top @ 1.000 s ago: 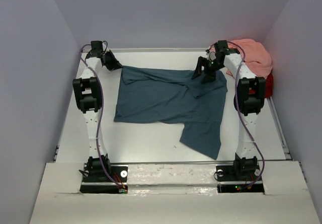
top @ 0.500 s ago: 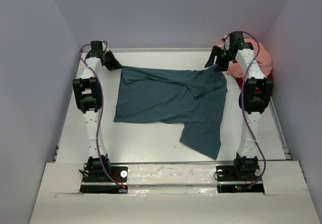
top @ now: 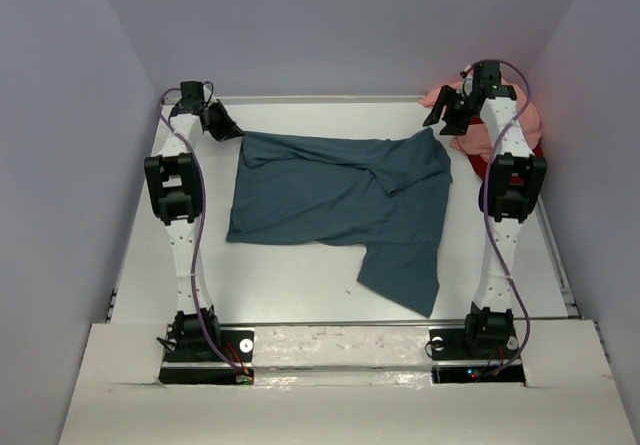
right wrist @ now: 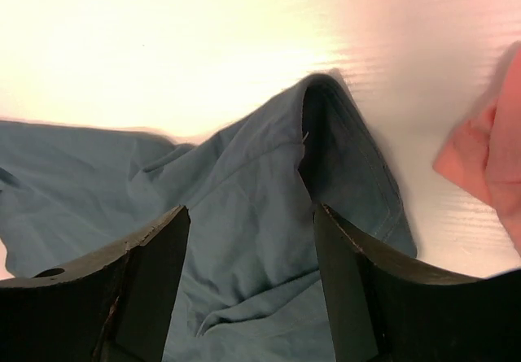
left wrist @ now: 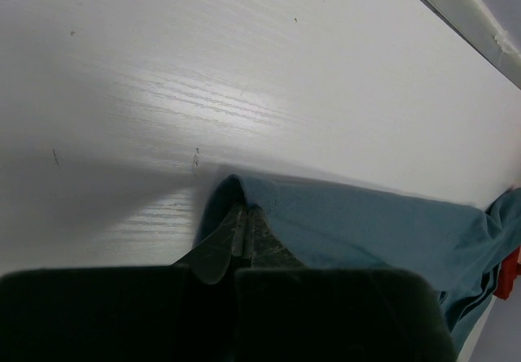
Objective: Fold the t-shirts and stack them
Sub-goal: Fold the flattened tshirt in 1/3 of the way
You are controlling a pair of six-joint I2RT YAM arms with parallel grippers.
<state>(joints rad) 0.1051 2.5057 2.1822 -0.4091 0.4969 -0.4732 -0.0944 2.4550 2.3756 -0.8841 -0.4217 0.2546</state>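
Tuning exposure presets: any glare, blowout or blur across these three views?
Right wrist: table blown out to white-yellow, teal shirt properly exposed. Left wrist: glare streak across the table, left gripper close to the lens, black and soft. Top external: even light, sharp, only soft shadows.

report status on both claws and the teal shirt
Left claw shut on teal shirt, far-left corner. Right claw open over far-right corner, empty. Pink shirt heaped beside it.

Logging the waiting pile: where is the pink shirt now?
In the top view, the pink shirt lies bunched in the table's far right corner, partly behind the right arm, just right of the teal shirt.
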